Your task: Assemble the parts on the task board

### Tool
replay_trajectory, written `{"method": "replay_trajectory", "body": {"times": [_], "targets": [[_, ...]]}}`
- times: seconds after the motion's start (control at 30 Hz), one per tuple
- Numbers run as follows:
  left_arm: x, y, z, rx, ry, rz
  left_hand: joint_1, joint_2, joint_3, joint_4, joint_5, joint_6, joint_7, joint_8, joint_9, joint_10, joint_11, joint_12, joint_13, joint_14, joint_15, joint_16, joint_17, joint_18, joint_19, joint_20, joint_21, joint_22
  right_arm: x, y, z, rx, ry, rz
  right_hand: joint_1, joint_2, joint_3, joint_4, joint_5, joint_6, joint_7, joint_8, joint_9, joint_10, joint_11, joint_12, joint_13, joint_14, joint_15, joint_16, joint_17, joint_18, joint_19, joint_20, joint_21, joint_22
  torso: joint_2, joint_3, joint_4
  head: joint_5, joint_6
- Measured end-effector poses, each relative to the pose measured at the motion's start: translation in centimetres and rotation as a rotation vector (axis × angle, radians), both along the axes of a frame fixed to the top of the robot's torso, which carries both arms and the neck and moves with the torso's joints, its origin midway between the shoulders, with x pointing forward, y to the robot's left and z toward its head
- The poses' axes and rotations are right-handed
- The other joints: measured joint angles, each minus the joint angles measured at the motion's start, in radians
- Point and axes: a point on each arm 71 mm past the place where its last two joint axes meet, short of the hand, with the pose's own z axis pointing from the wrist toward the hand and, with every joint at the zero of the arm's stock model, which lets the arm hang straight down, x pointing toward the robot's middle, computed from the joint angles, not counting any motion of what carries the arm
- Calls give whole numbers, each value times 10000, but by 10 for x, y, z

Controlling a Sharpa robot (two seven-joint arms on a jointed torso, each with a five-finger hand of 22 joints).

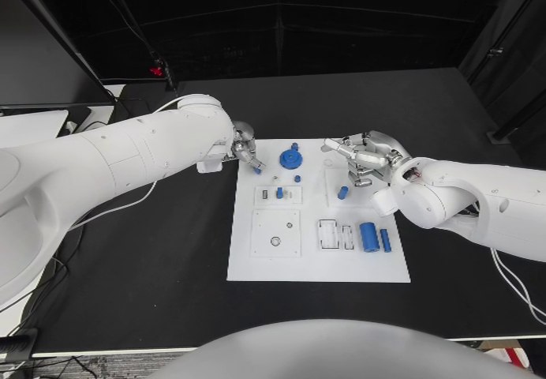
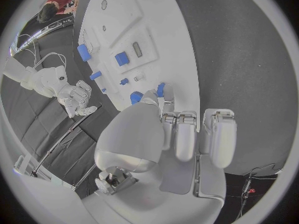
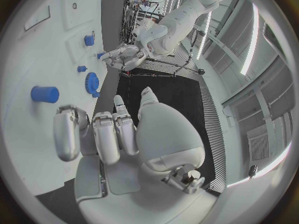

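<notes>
The white task board (image 1: 256,264) lies mid-table. My left hand (image 1: 242,148) hovers at the board's far left corner and pinches a small blue peg (image 1: 257,168) between thumb and fingertip; the left wrist view shows that peg (image 2: 161,89) just over the board (image 2: 181,50). A blue gear (image 1: 291,159) stands beside it. My right hand (image 1: 364,159) hangs above the board's far right part, fingers loosely apart and holding nothing. A blue cylinder (image 1: 342,192) stands just below it, also seen in the right wrist view (image 3: 45,93) near the fingers (image 3: 106,134).
Two small blue pegs (image 1: 297,178) (image 1: 278,193) stand in the board's upper middle. A thick blue cylinder (image 1: 368,236) and a slim blue bar (image 1: 386,240) lie at the right beside empty slots (image 1: 327,234). Black table (image 1: 148,268) surrounds the board.
</notes>
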Motion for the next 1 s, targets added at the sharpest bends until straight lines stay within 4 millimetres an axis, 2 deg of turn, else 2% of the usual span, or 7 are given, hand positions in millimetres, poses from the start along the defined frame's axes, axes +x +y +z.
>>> {"method": "replay_trajectory", "body": {"times": [0.23, 0.47, 1.0], "targets": [[-2, 6, 8, -274, -291, -17, 22, 2, 27, 27, -1, 4, 3, -28, 19, 0, 0, 2, 0, 0, 0, 0, 0, 1, 0, 0, -38, 0, 0, -1, 0, -12, -1, -26, 0, 0, 0, 0, 0, 0, 0, 0, 0, 0, 0, 0, 0, 0, 0, 0, -1, 1, 0, 0, 0, 0, -2, 6, 10, -8, -17], [-12, 10, 21, -693, -435, -189, 22, 3, 103, 8, -4, 52, 52, -49, 42, 0, 0, 3, -5, 0, 1, 0, 0, 1, 0, 0, -39, 0, 0, -2, 0, -18, -1, -38, -1, -1, 0, 0, 0, 0, 0, 0, 0, 0, 0, 0, 0, 0, 0, 0, -1, 1, 0, 0, 0, 0, -8, 11, 11, 52, -48], [-50, 23, 17, -992, 365, -39, 141, -91, 317, 41, 40, 70, 70, -12, 30, 1, 0, 10, -89, 8, 10, 0, 0, 0, 0, 1, -194, 0, 0, -3, 0, -25, -5, -61, -1, -1, -28, 28, 0, -24, -24, 34, 0, 0, 0, 0, 0, 0, 0, 0, -3, 0, 0, 0, 0, 0, -11, 5, 10, 101, -85]]}}
